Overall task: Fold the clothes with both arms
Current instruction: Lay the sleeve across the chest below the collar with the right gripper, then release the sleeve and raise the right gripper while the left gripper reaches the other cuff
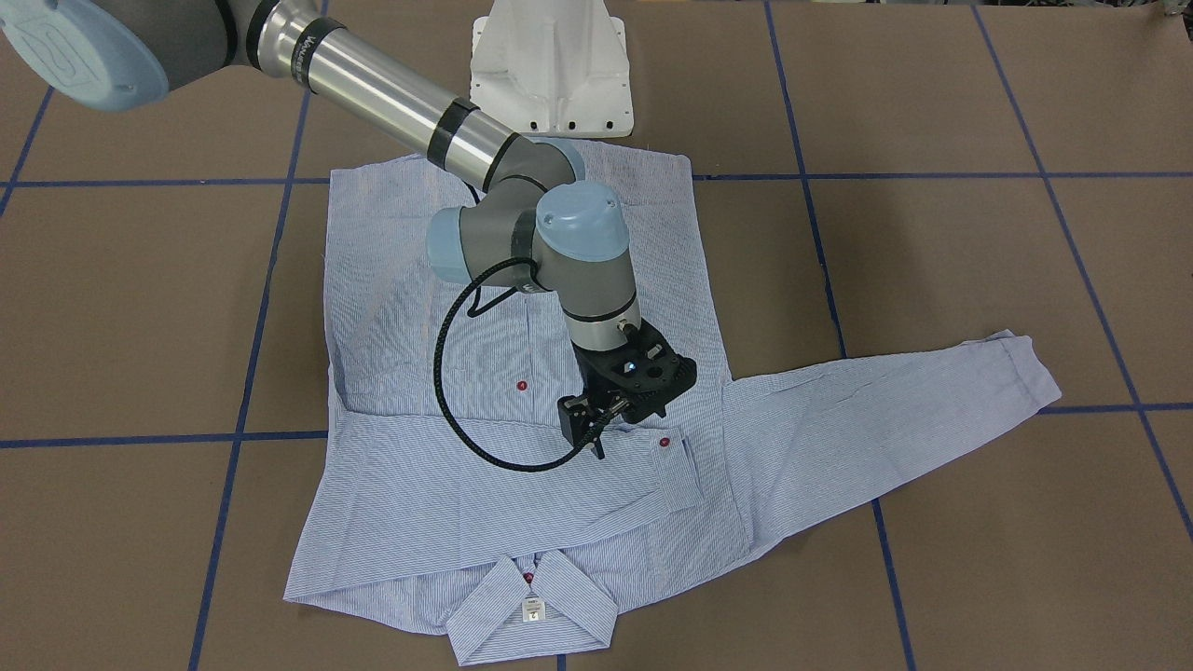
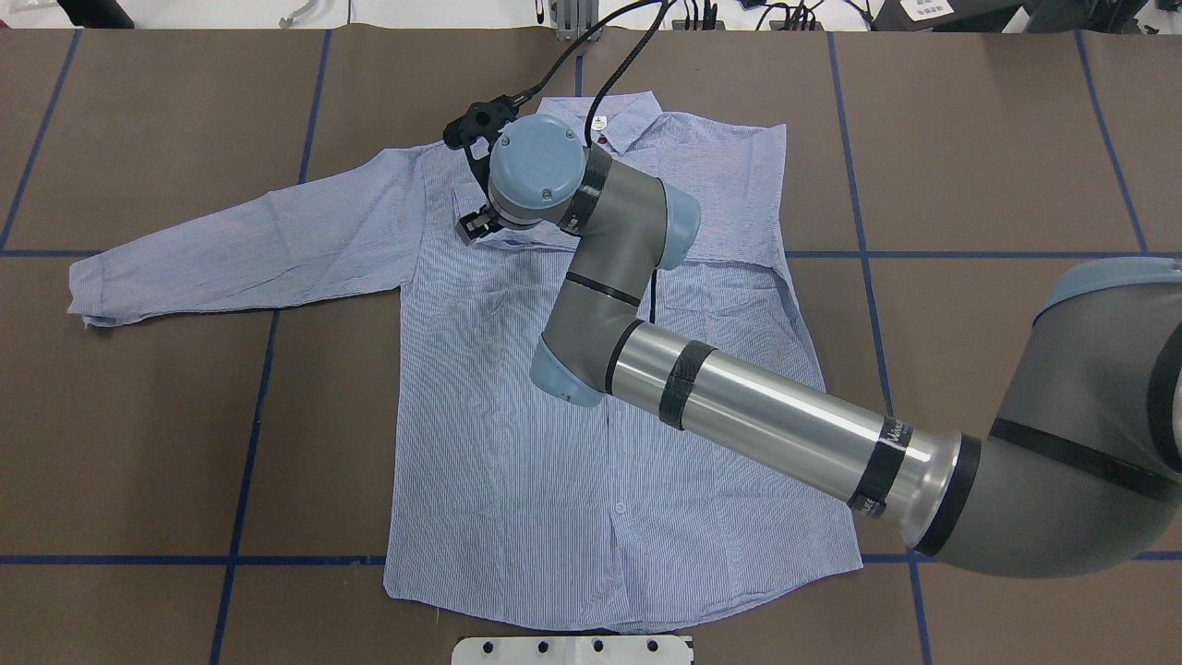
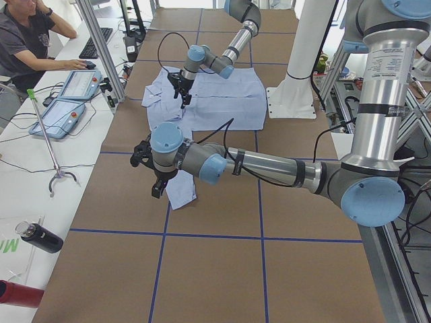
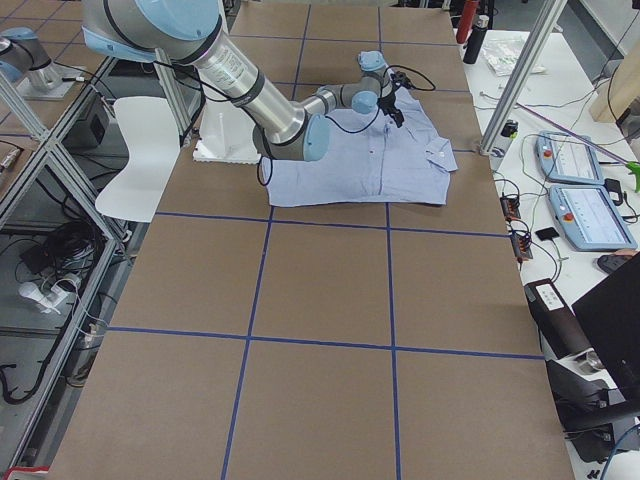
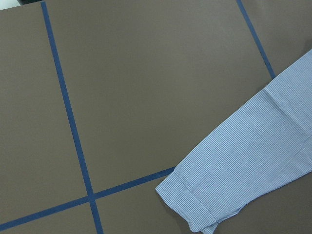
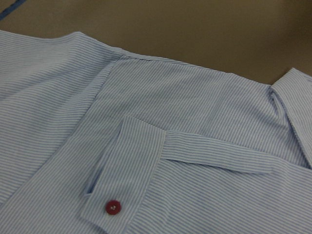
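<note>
- Shirt [image 2: 517, 388] lies flat, front up, mid-table [image 2: 997, 139], collar toward the far edge. The folded sleeve [image 1: 522, 438] crosses the chest, which we judge is meant to narrow the shirt.
- Right gripper [image 1: 587, 424] hovers over that sleeve's cuff [image 1: 673, 445]. Its fingers are open.
- Left gripper [image 3: 157, 185] hangs above the outstretched sleeve [image 2: 231, 249], probably the next fold. Its fingers are open too.

Brown table [image 2: 138, 416] w/ blue tape grid; striped shirt [image 2: 517, 443] flat on it, one sleeve [image 2: 240, 245] out sideways.

Brown tbl [image 1: 932, 280], blue tape grid [image 1: 932, 175]; white desk [image 3: 27, 195].
</note>
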Action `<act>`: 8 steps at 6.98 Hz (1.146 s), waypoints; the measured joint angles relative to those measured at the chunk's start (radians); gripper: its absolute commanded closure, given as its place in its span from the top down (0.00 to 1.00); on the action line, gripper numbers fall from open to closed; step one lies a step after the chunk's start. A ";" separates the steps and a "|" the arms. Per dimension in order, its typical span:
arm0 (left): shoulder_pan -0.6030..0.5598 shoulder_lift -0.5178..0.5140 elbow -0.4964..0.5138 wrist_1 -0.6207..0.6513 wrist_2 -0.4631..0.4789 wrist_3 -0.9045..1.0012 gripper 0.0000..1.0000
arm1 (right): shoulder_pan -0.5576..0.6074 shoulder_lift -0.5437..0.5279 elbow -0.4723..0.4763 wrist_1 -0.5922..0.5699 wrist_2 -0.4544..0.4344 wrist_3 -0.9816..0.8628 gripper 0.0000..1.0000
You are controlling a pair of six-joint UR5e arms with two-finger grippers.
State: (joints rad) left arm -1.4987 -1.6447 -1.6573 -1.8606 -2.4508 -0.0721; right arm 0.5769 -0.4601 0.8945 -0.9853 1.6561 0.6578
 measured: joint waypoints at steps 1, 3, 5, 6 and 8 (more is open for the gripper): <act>0.001 -0.001 0.000 -0.003 0.002 0.000 1.00 | 0.017 -0.012 0.016 -0.022 0.015 0.001 1.00; 0.003 -0.002 -0.002 -0.006 0.005 -0.001 1.00 | 0.067 -0.090 0.149 -0.143 0.105 0.001 1.00; 0.013 -0.005 0.004 -0.006 0.011 -0.024 1.00 | 0.123 -0.188 0.312 -0.292 0.223 0.000 1.00; 0.031 -0.006 0.004 -0.014 0.029 -0.084 1.00 | 0.163 -0.234 0.398 -0.381 0.281 0.001 1.00; 0.106 0.003 0.000 -0.098 0.123 -0.287 1.00 | 0.262 -0.281 0.569 -0.619 0.391 0.001 1.00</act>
State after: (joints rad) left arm -1.3923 -1.6417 -1.6575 -1.9588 -2.3282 -0.3594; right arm 0.8387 -0.7414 1.4633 -1.6044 2.0466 0.6585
